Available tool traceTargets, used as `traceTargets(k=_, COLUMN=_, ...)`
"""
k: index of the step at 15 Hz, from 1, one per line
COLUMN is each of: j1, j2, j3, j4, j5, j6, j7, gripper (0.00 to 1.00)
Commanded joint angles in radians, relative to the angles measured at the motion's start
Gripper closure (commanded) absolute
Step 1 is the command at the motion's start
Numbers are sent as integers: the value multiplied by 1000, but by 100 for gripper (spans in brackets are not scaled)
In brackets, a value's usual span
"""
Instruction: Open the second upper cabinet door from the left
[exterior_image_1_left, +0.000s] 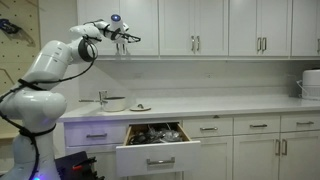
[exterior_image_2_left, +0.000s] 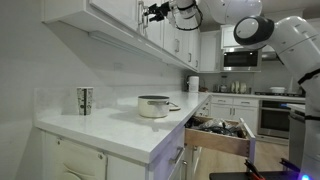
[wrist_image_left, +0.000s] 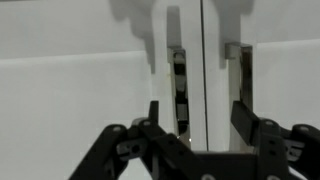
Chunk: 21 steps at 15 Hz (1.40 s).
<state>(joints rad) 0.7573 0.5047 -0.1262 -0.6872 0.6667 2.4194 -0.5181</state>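
While the gripper (exterior_image_1_left: 127, 38) hangs wide open and empty | second upper door (exterior_image_1_left: 140, 25) shut, just behind it | a bar handle (wrist_image_left: 180, 90) sits between the fingers (wrist_image_left: 154, 115) | advice: check it is that door's handle, close squarely, pull along the hinge arc

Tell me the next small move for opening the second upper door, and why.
Probably nudge the gripper leftward in the wrist view. Its jaws stand open around the second upper door's handle, left of the seam; the bar handle of the second upper cabinet door sits between the fingers, not centred.
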Motion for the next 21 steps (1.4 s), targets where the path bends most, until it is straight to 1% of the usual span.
traceTargets(k=1, j1=2, j2=26, j3=-8, j4=64, j5=-19, j6=-50, j7=44, gripper=0)
traceTargets(k=2, j1=1, j2=28, j3=-6, j4=69, j5=-16, j6=-52, j7=38, gripper=0)
traceTargets(k=3, j1=-1, j2=31, j3=-4, j4=76, j5=-13, j6=-53, j7=30, gripper=10)
traceTargets(k=4, j1=-5, j2=36, j3=3, j4=84, j5=-5, j6=-55, j7=12, gripper=0)
traceTargets(k=16, j1=-26, j2=95, j3=2, j4=133, j5=-7, j6=-32, j7=-34, gripper=0)
traceTargets(k=21, j1=-41, j2=118, j3=12, j4=160, j5=3, j6=-37, j7=-85, gripper=0)
